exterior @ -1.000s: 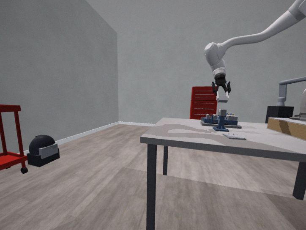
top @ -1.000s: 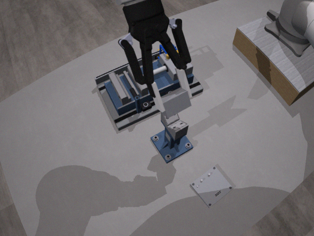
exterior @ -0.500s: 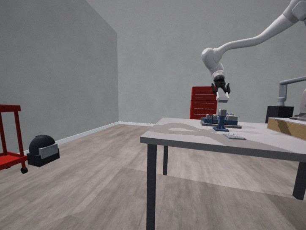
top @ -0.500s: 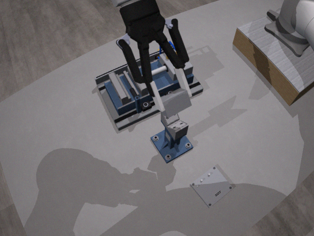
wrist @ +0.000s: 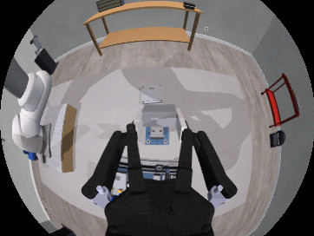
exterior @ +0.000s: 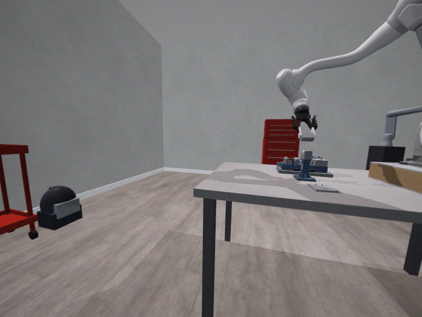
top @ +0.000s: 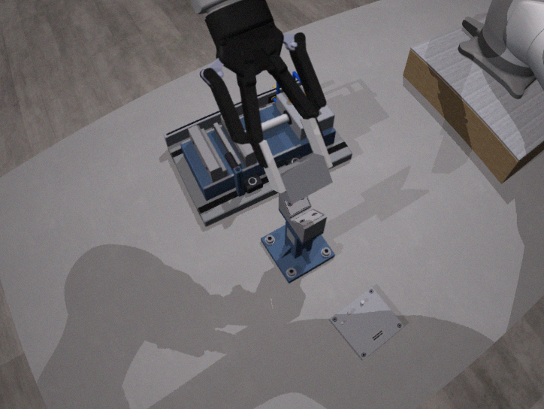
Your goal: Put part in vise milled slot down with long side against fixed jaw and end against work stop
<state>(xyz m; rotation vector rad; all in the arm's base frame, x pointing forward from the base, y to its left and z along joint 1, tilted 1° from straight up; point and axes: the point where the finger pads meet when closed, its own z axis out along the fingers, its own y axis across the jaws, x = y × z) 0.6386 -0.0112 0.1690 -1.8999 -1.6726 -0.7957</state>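
My gripper is shut on the part, a plain grey block, and holds it in the air above the V-block, which stands on a blue base. In the exterior view the part hangs well above the V-block. The wrist view shows the part between my fingers. The vise with its blue body lies behind the V-block, jaws open. The infeed plate lies bare at the front right. I cannot tell which way the slot faces.
The arm's wooden pedestal stands at the back right of the table. A work stop rod points in between the jaws. A red tool cabinet stands behind the table.
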